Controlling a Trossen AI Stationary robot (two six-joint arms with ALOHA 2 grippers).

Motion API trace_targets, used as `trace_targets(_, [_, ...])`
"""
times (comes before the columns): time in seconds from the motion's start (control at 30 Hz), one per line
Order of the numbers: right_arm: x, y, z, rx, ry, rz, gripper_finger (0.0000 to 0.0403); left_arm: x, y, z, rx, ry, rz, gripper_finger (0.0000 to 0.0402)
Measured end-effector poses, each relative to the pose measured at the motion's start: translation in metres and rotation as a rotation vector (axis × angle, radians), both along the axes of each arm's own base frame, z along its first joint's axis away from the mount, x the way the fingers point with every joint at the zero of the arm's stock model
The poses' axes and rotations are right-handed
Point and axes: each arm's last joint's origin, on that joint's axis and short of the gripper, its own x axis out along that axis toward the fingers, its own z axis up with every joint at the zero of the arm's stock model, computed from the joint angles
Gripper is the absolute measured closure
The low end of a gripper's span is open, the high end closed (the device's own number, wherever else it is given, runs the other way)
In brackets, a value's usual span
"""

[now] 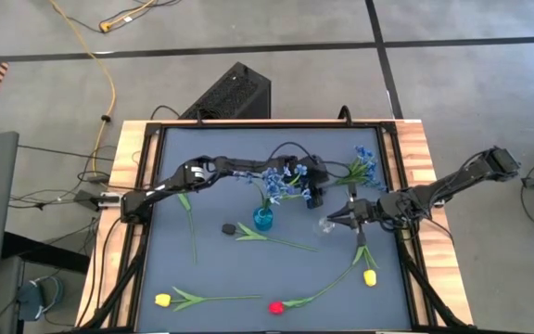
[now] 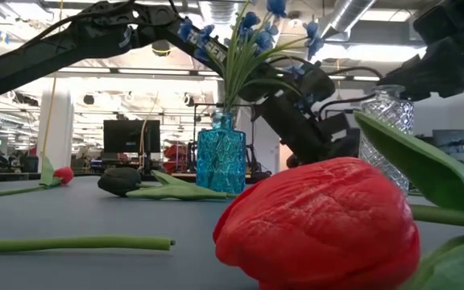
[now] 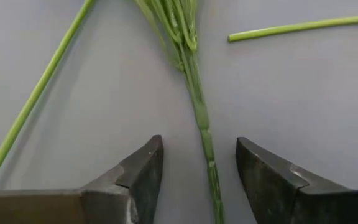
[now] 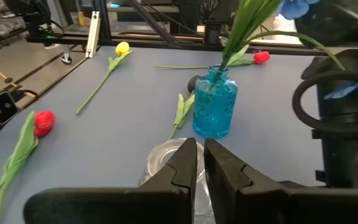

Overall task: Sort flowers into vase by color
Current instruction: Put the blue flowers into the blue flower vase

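Note:
A blue glass vase (image 1: pixel 263 220) stands mid-table with blue flowers (image 1: pixel 281 181) in it. More blue flowers (image 1: pixel 364 169) lie at the far right. My left gripper (image 1: pixel 318 197) is open over their stem end, with one green stem (image 3: pixel 204 124) lying between its fingers (image 3: pixel 143 163), untouched. My right gripper (image 1: pixel 330 221) is shut on a clear glass vase (image 1: pixel 324 226). A dark bud (image 1: pixel 229 227), two yellow tulips (image 1: pixel 162 300) (image 1: pixel 370 276) and a red tulip (image 1: pixel 275 307) lie flat on the mat. My right gripper has its two fingers close together at the clear vase's mouth rim (image 4: pixel 164 153), coming from the table's right side and slanting a little down. The fingers themselves hide the exact place of contact. The vase stands upright (image 2: pixel 387 121); its base is hidden.
Another red tulip (image 4: pixel 261 57) lies near the left arm, its stem (image 1: pixel 193 232) running toward the near edge. A raised black frame (image 1: pixel 151 186) borders the mat. Cables and a black box (image 1: pixel 235 93) lie on the floor beyond the far edge.

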Motion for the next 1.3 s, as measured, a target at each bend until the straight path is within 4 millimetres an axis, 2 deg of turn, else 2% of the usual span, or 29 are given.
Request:
trace_targets(0.1, [0.000, 0.000, 0.000, 0.000, -0.001, 0.003, 0.0344, -0.002, 0.004, -0.001, -0.028, 0.016, 0.026, 0.0262])
trace_targets(0.27, [0.000, 0.000, 0.000, 0.000, -0.004, 0.003, 0.0344, -0.005, 0.017, -0.002, -0.119, 0.001, 0.028, 0.0367])
trace_targets(0.33, [0.000, 0.000, 0.000, 0.000, -0.005, 0.003, 0.0344, -0.007, 0.022, -0.002, -0.154, -0.003, 0.025, 0.0391])
trace_targets(0.53, [0.000, 0.000, 0.001, 0.000, -0.005, 0.003, 0.0344, -0.012, 0.036, 0.006, -0.200, -0.022, 0.042, 0.0398])
trace_targets(0.7, [0.000, 0.001, 0.001, 0.003, -0.005, 0.006, 0.0344, -0.019, 0.045, 0.028, -0.185, -0.030, 0.055, 0.0399])
trace_targets(1.1, [-0.004, 0.013, 0.001, 0.003, -0.004, 0.089, 0.0344, -0.039, 0.052, 0.108, -0.089, -0.113, -0.012, 0.0399])
trace_targets(1.3, [-0.005, 0.014, -0.001, -0.004, 0.013, 0.099, 0.0344, -0.058, 0.053, 0.154, -0.038, -0.136, -0.042, 0.0399])
